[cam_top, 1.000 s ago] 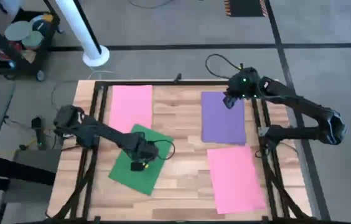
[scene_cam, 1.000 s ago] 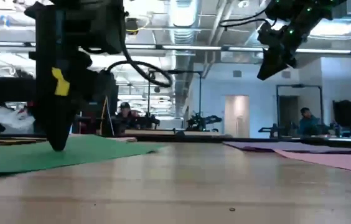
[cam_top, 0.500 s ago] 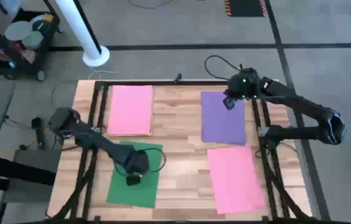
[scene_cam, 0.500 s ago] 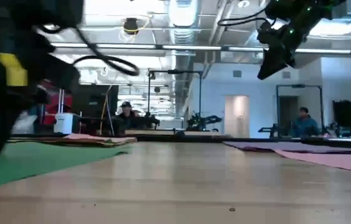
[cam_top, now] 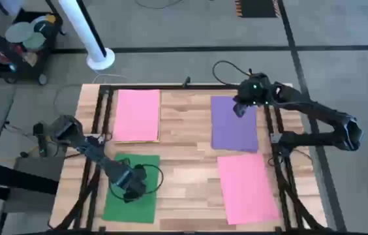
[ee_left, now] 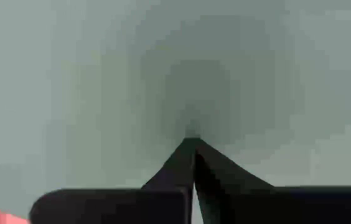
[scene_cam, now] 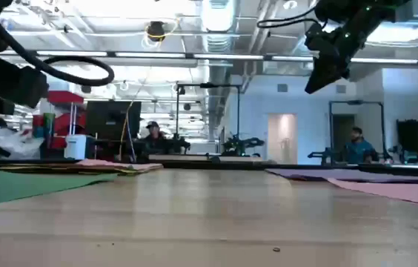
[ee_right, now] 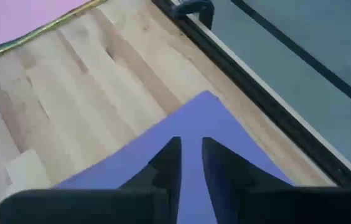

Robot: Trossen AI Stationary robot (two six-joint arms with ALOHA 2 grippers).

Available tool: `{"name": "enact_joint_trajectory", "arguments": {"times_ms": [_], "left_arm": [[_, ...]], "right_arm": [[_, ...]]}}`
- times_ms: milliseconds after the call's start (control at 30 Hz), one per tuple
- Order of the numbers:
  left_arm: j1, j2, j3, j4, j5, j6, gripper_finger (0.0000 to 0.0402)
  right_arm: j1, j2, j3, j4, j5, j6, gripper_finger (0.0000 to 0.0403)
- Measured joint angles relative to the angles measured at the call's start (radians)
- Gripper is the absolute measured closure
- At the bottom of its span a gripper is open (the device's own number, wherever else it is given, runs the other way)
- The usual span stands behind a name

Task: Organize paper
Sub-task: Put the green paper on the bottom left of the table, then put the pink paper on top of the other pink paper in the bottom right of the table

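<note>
A wooden bench [cam_top: 184,140] carries four coloured sheets. The left gripper [cam_top: 132,189], fingers [ee_left: 182,168] pressed together, rests tip-down on the green sheet [cam_top: 130,207] at the near left corner. The right gripper [cam_top: 239,108], fingers [ee_right: 166,163] slightly apart and empty, hovers above the purple sheet's [cam_top: 234,130] far edge. One pink sheet [cam_top: 137,115] lies far left, another [cam_top: 247,187] near right.

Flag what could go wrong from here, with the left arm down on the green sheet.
1. The left gripper, shut, presses on the green sheet, which lies at the table's front left with its near edge close to the table edge; further dragging could push it off or buckle it.
2. The right gripper, fingers slightly apart, hangs above the purple sheet's far corner; a flat sheet is hard to pinch, so the corner may crease or slip.
</note>
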Motion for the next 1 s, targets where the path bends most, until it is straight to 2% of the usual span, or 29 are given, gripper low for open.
{"name": "enact_joint_trajectory", "arguments": {"times_ms": [167, 467, 567, 733, 867, 1000], "left_arm": [[0.002, -0.033, 0.001, -0.006, -0.015, -0.023, 0.0401], [0.0, -0.162, 0.042, -0.001, -0.006, -0.005, 0.0401], [0.007, -0.194, 0.051, -0.002, -0.102, 0.07, 0.0401], [0.134, -0.207, 0.052, -0.022, -0.28, 0.275, 0.0401], [0.279, -0.207, 0.052, -0.048, -0.349, 0.453, 0.0396], [0.4, -0.207, 0.052, -0.101, -0.386, 0.627, 0.0374]], "right_arm": [[0.003, 0.0, 0.0, 0.0, 0.0, 0.002, 0.0341], [0.003, 0.0, 0.0, 0.0, 0.0, 0.01, 0.0341], [0.003, 0.0, 0.0, 0.0, 0.0, 0.01, 0.0341], [0.003, 0.0, 0.0, 0.0, 0.0, 0.01, 0.0341], [0.003, 0.0, 0.0, 0.0, 0.0, 0.009, 0.0341], [0.003, 0.0, 0.0, 0.0, 0.0, 0.009, 0.0341]]}}
